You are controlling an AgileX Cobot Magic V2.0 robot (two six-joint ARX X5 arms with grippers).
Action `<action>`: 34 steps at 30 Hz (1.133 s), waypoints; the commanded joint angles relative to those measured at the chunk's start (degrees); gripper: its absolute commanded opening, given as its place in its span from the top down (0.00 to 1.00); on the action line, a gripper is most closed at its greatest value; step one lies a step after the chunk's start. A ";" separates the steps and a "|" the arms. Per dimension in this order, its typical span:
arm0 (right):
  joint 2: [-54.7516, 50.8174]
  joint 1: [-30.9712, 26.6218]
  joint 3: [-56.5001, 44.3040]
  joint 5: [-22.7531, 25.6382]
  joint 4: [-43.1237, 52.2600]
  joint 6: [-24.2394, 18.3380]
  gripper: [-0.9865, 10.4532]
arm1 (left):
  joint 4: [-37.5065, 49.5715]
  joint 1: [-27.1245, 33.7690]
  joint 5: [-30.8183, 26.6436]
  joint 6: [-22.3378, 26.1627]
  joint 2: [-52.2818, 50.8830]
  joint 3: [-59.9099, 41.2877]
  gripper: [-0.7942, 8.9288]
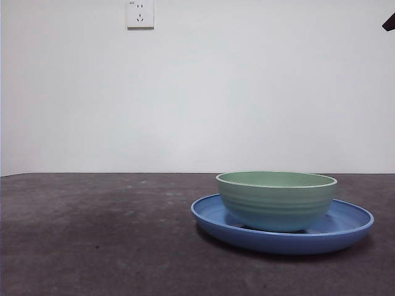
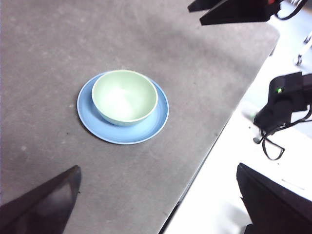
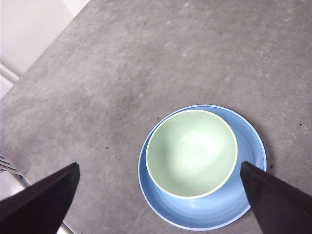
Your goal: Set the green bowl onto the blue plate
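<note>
The green bowl (image 1: 276, 200) stands upright and empty in the blue plate (image 1: 352, 223) on the dark table, right of the middle in the front view. In the right wrist view my right gripper (image 3: 158, 200) hangs high above the bowl (image 3: 191, 153) and the plate (image 3: 229, 209), open and empty. In the left wrist view my left gripper (image 2: 161, 204) is open and empty, high up and farther off from the bowl (image 2: 124, 96) and the plate (image 2: 127, 135). The right arm's gripper (image 2: 234, 9) shows above the table there.
A black arm tip (image 1: 389, 23) shows at the front view's top right corner. A wall socket (image 1: 140, 13) is on the white wall behind. The table's edge (image 2: 209, 151) runs near the plate, with a black device and cables (image 2: 285, 102) beyond it.
</note>
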 commanded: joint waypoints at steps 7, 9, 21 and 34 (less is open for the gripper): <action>0.26 0.26 0.98 -0.04 -0.35 2.71 0.41 | 5.05 -0.33 0.39 -4.28 -1.33 -2.12 0.39; 0.44 0.22 0.98 0.31 -1.38 5.70 0.41 | 4.87 -0.35 0.39 -4.28 -1.33 -2.12 0.39; 12.41 -8.00 0.98 1.51 -8.52 1.49 0.41 | 4.39 -0.33 0.39 -4.33 -2.47 -2.10 0.39; 34.10 -12.13 0.98 -2.23 0.07 -6.54 0.51 | 4.02 -0.33 0.39 -4.28 -6.45 -2.08 0.39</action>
